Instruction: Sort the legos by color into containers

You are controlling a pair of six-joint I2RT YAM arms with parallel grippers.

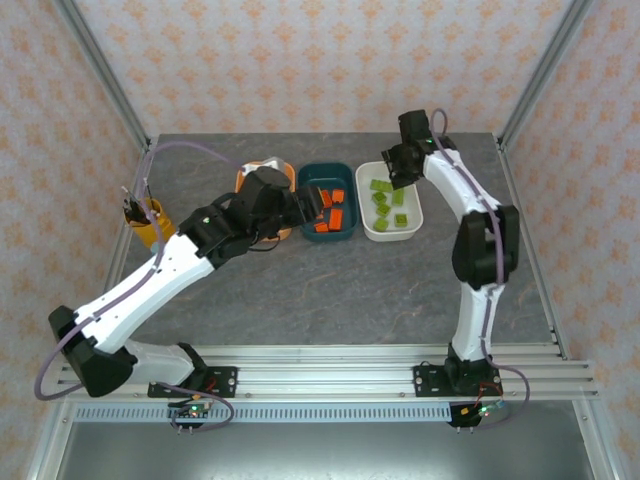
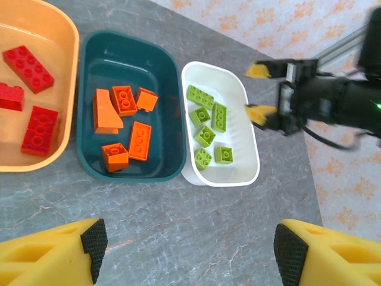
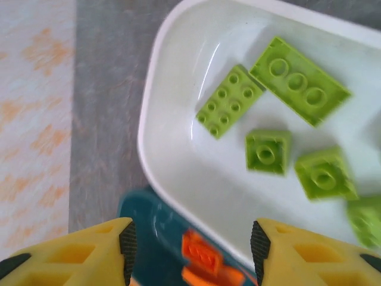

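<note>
left gripper (image 2: 189, 250) pointing well aslant to the right over the table before teal tub (image 2: 119, 59), fingers wide, empty | right gripper (image 3: 190, 244) above white tub (image 3: 178, 173) of green legos (image 3: 300, 80), fingers apart, empty

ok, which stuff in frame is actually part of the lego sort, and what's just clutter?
Job:
red legos in the orange tub
orange legos in the teal tub
green legos in the white tub

Lying about:
yellow pen cup near the left edge of the table
</note>
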